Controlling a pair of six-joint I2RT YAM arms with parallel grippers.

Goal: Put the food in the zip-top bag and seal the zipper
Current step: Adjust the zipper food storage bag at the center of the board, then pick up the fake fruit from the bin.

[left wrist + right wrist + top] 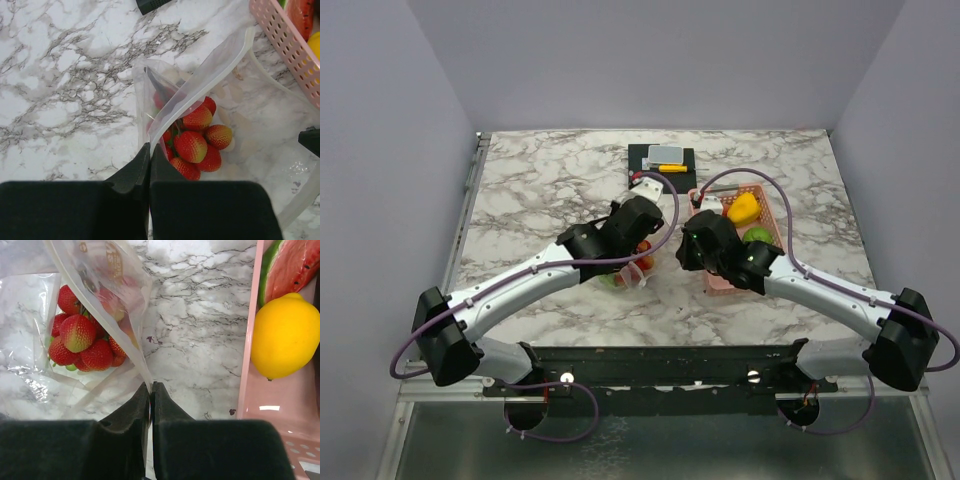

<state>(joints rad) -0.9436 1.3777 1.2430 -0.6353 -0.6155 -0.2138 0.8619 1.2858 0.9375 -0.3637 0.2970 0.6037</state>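
Zip-top bag (200, 75), thin, limp and slippery, lies between the arms with strawberries (192, 145) inside; left gripper (150, 150) and right gripper (150, 387) each pinch its zipper rim, the firmest hold; beyond, slick marble table (65, 75), pink basket (260, 400) holding a lemon (282, 337); grey walls (620, 60) enclose.

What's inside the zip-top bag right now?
A cluster of red strawberries lies inside the zip-top bag, with a green bit at the cluster's edge. Folded, glary plastic covers the rest, so any other food inside can't be seen.
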